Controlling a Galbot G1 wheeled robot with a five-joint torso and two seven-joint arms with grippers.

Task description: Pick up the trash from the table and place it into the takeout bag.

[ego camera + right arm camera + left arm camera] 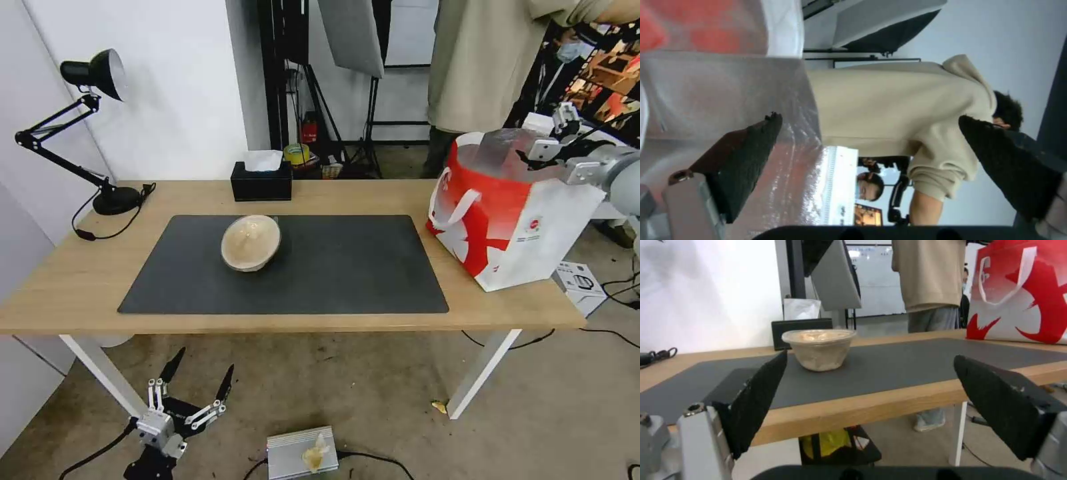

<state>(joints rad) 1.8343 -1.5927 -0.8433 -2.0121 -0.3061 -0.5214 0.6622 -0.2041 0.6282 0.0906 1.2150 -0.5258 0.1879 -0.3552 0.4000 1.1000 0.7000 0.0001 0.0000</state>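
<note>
A beige translucent bowl [250,243] of trash stands on the dark grey mat [347,267] of the table [73,287], left of the middle; in the left wrist view the bowl [819,348] sits beyond the table's front edge. My left gripper [197,377] hangs in front of that edge at the left, open and empty, and the wrist view shows the left gripper [870,357] level with the table top. The red-and-white takeout bag [513,220] stands at the table's right end. My right gripper [555,137] is over its open top, open and empty, beside the foil lining [729,93].
A black tissue box [261,181] sits at the table's back edge and a black desk lamp [100,133] at the back left. A person [493,60] stands behind the bag. On the floor lie a grey box [300,453] and a white box [580,283].
</note>
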